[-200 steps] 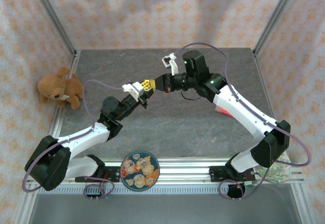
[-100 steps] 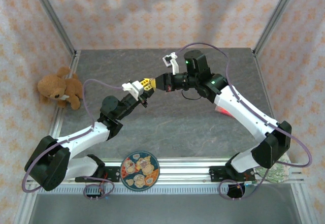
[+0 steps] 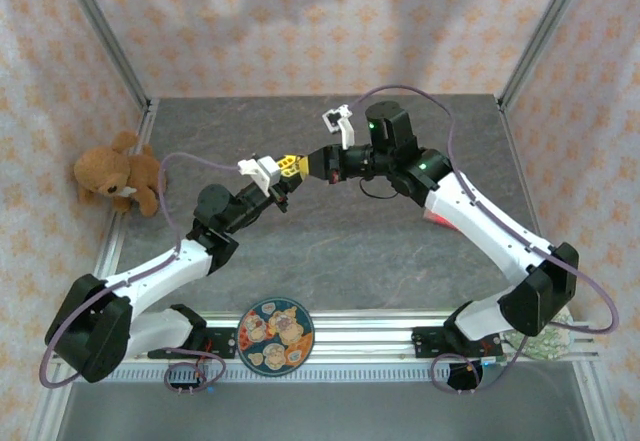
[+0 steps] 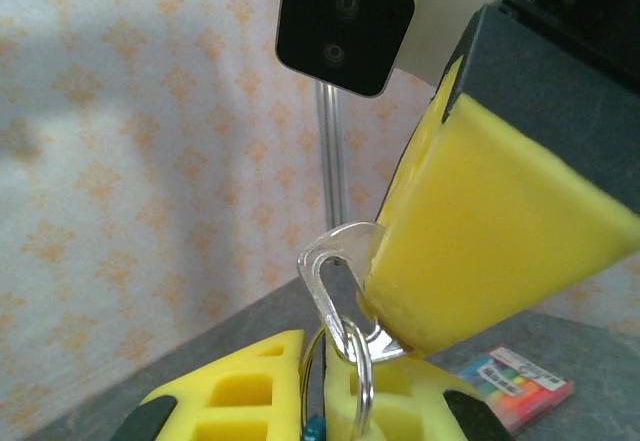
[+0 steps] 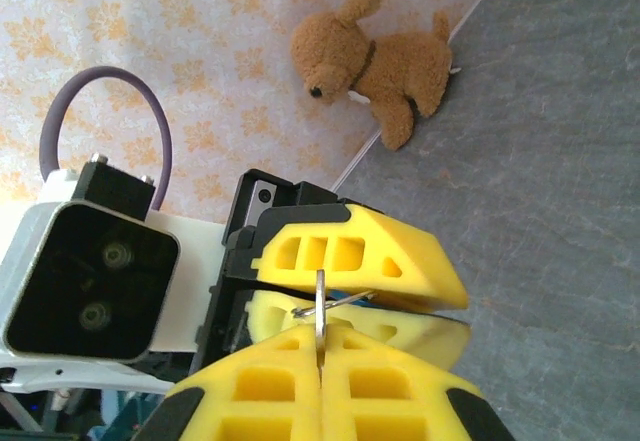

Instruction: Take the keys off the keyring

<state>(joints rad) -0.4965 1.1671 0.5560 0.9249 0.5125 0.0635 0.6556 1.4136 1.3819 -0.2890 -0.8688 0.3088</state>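
A grey stone-look table (image 3: 330, 251) sits inside walls (image 3: 250, 31) papered with a pale orange motif, with metal posts at the corners. At the far left a brown bear (image 3: 115, 176) lies against the wall, and a patterned plate (image 3: 275, 334) sits at the near edge. Over mid-table the left gripper (image 3: 289, 167) meets the right gripper (image 3: 312, 162) tip to tip; from above, what lies between them is too small to tell. The left wrist view is close enough to show it. There the left gripper's yellow fingers (image 4: 230, 401) are clamped on the keyring (image 4: 360, 381), with a blue scrap low between them. The ring threads the pale head of the key (image 4: 335, 271), whose other end is pinched in the right gripper's pads. The right wrist view has the right gripper clenched on the key, seen edge-on. A colourful pack (image 4: 515, 376) lies on the table at right.
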